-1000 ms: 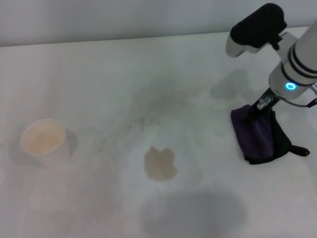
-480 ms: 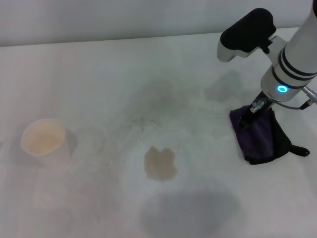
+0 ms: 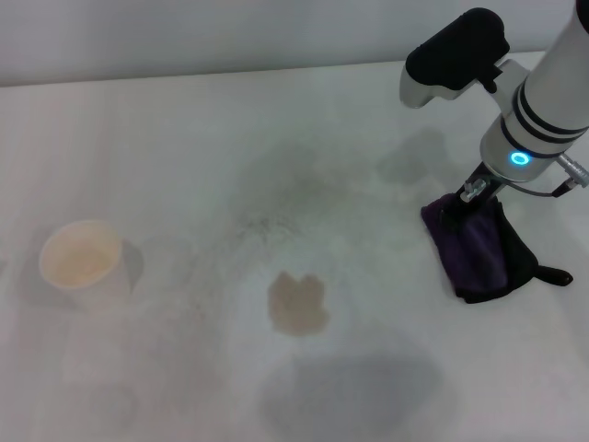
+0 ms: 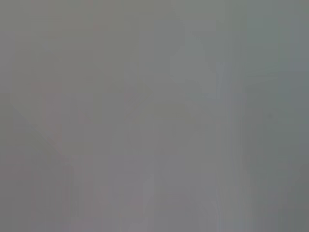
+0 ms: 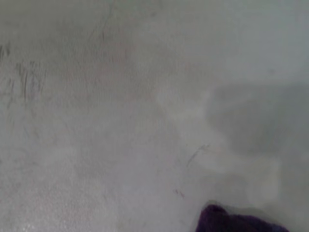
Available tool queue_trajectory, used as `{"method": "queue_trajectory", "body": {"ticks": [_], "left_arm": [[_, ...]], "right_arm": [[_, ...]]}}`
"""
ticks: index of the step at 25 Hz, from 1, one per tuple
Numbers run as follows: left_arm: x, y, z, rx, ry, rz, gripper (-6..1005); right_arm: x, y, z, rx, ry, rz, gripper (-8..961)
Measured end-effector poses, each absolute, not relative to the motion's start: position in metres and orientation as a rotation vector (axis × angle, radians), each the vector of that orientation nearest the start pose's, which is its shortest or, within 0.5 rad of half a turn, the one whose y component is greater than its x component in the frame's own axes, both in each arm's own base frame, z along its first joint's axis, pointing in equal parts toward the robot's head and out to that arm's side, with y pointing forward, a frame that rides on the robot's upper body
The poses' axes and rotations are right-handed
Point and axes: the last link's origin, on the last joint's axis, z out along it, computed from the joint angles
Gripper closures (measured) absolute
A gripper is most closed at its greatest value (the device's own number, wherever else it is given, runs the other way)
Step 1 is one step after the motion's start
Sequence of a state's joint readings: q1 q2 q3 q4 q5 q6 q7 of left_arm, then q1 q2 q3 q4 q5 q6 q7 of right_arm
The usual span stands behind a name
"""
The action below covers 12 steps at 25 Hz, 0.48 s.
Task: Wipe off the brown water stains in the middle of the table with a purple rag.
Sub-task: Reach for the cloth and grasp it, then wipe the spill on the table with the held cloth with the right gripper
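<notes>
Worktop (image 3: pixel 184 129): broad, white, matte. Faint grey scuffs and speckles near the middle, soft grey shadows toward the near edge and under the right arm. A pale wall runs along the far edge. Left wrist view shows only a flat grey field; nothing can be made out there.

Left side: white cup (image 3: pixel 81 263) stands upright on the worktop, well apart from everything else. Inside is pale tan; whether that is liquid or residue cannot be told.

Middle: brown stain (image 3: pixel 298 303), one small tan blotch with a lobed, uneven edge, lying flat on the worktop. Nothing touches it. Grey speckles sit just beyond it on the far side.

Right side: purple rag (image 3: pixel 479 253) lies bunched on the worktop, well apart from the stain. Dark purple with black edging; a small black loop tag sticks out at its right end. The right wrist view catches one purple corner of it (image 5: pixel 227 221) against bare, scuffed worktop (image 5: pixel 120 121).

Right end effector (image 3: pixel 456 214): comes down from the right arm, whose wrist ring glows blue, and meets the far left corner of the rag. Its tips are pressed into the cloth there and appear clamped on it; the fold hides the exact gap between them. Left end effector: not seen in any view.
</notes>
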<state>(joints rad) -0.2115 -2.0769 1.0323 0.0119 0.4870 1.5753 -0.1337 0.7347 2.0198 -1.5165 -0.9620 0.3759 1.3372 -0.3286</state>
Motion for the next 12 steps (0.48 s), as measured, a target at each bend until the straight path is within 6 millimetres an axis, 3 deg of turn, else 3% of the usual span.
{"method": "queue_trajectory", "body": {"ticks": [7,12], "left_arm": [[-0.369,0.231,0.026,-1.514,-0.32,-0.667,112],[-0.37,0.231,0.027,-1.505,-0.321,-0.664,112]], "right_arm": [[0.235,0.384,-0.02,-2.284,1.074,-0.758,880],[0.222,0.38,-0.026,-2.338,1.041,-0.722,880]]}}
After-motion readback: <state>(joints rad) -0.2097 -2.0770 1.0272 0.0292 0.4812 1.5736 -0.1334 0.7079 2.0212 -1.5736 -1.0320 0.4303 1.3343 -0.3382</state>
